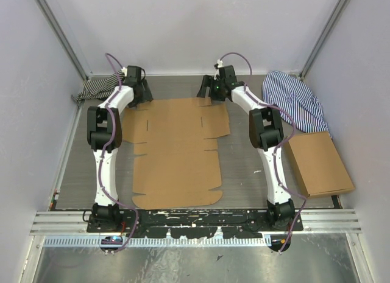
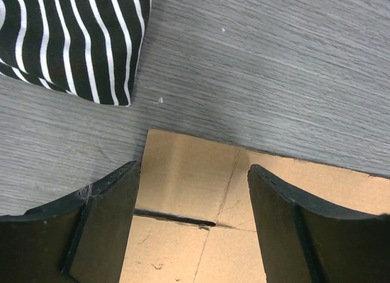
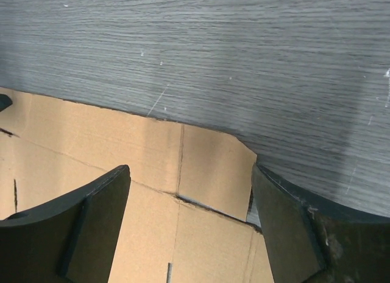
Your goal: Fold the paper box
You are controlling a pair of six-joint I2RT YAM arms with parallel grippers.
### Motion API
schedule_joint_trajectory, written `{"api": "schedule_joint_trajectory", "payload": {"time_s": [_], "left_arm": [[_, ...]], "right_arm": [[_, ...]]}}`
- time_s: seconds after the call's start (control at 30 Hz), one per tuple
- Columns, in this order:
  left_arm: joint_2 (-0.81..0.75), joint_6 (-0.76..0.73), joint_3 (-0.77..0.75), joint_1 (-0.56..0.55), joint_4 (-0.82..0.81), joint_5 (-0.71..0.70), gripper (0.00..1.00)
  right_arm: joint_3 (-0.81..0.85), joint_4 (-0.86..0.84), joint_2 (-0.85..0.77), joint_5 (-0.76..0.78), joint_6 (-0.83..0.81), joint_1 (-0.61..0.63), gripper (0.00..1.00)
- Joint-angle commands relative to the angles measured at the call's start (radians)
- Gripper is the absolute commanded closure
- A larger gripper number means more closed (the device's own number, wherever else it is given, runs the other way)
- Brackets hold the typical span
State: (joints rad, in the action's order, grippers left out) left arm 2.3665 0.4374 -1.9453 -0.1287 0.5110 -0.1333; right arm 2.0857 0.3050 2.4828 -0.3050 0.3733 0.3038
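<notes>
box: flat brown corrugated die-cut cardboard paper box [image 1: 177, 155] lying unfolded on grey wood-grain desk [image 1: 241, 167] | left pincer [image 2: 194, 176]: spread over its far-left corner | right pincer [image 3: 189, 179]: spread over its far-right corner | black-and-white striped cloth [image 2: 67, 39]: beyond far-left corner

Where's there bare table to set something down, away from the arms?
Bare table along the far edge, between the left gripper and right gripper, beyond the paper box. Another patch between the box and the right arm. The right side is crowded: blue striped cloth and closed cardboard box.
</notes>
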Motion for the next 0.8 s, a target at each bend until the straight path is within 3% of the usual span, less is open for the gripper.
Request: {"api": "schedule_joint_trajectory", "payload": {"time_s": [0.0, 0.23, 0.57, 0.67, 0.77], "left_arm": [[0.04, 0.0, -0.009, -0.008, 0.055, 0.02, 0.22], [0.041, 0.0, -0.003, -0.012, 0.06, 0.033, 0.23], [0.03, 0.003, 0.022, -0.018, 0.06, 0.041, 0.23], [0.028, 0.001, 0.021, -0.019, 0.068, 0.039, 0.23], [0.024, -0.001, 0.022, -0.019, 0.076, 0.032, 0.24]], "right_arm": [[-0.016, -0.086, -0.134, -0.098, 0.05, 0.025, 0.16], [-0.025, -0.115, -0.163, -0.129, 0.067, 0.043, 0.16], [0.045, -0.129, -0.069, -0.216, 0.124, 0.064, 0.16], [0.069, -0.098, -0.041, -0.188, 0.125, 0.067, 0.18], [0.046, -0.049, -0.032, -0.064, 0.095, 0.068, 0.21]]}}
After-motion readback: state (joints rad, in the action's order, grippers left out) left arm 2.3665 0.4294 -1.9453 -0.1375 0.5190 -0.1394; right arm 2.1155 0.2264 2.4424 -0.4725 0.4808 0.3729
